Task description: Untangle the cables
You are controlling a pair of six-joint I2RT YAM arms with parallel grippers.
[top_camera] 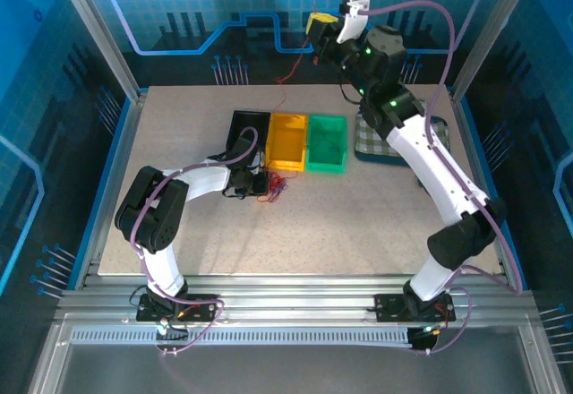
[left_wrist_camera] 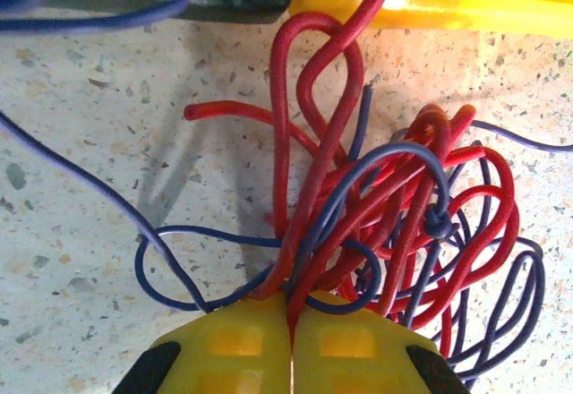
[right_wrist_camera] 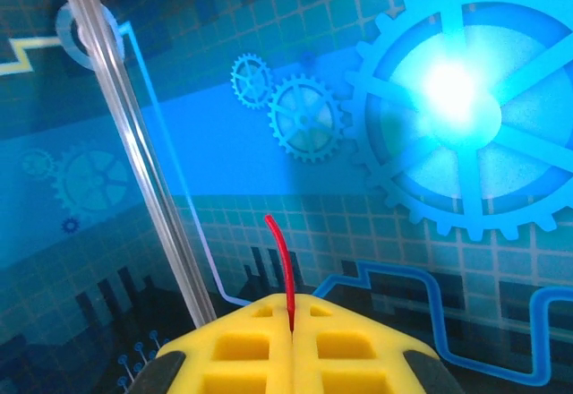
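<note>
While the left hand (left_wrist_camera: 291,345) is clamping the likely limp, light cables (left_wrist_camera: 376,233), the right hand (right_wrist_camera: 291,327) is pinching one red cable (right_wrist_camera: 284,260) near its end, a sensible hold.

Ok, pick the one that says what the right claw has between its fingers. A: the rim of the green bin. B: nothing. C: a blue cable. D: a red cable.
D: in the right wrist view the right claw is shut, and the end of a red cable sticks up out of the seam between its yellow fingers.
</note>
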